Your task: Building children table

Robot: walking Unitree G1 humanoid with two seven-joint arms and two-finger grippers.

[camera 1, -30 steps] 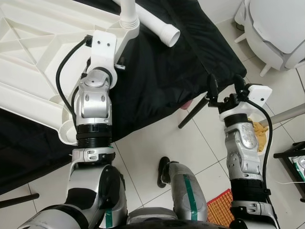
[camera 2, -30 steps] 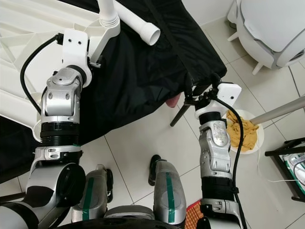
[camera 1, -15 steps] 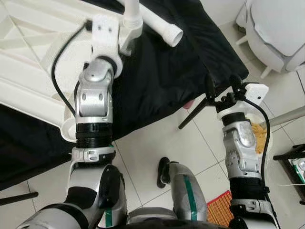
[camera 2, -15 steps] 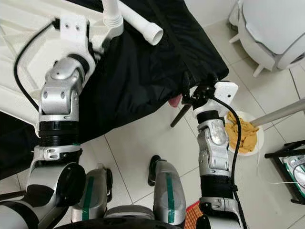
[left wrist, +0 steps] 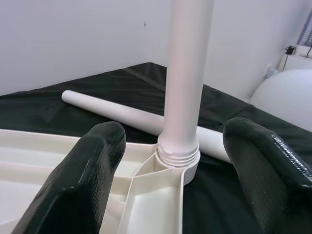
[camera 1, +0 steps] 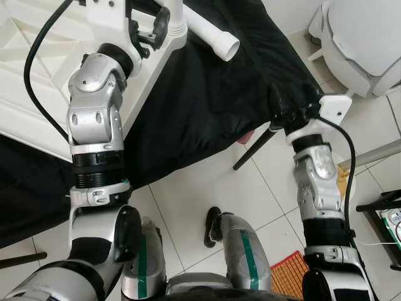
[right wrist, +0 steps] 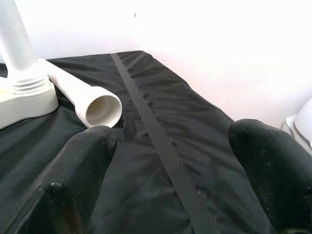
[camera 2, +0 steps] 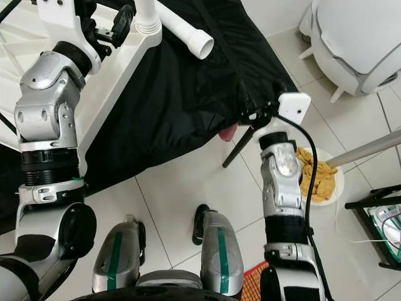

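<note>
Tabletop (camera 1: 37, 69), white plastic, upside down on black sheet (camera 1: 207, 94), upper left of frame, ribbed underside up. One leg (left wrist: 187, 73) standing upright in corner socket (left wrist: 178, 158), threads visible at base; whether fully seated, cannot tell. Second leg (camera 2: 185, 31) loose on the sheet just behind the socket, open end toward upper centre of frame. Judged partway: one leg in, at least one left to fit; near corner partly hidden behind left arm, other corners out of frame.

Left gripper (left wrist: 178, 161) facing the standing leg, fingers (left wrist: 92, 161) spread wide either side, apart from it, holding nothing. Right gripper (right wrist: 170, 161) at sheet's edge, centre right of frame, fingers (right wrist: 83, 161) wide apart, empty, pointed toward loose leg's open end.
</note>
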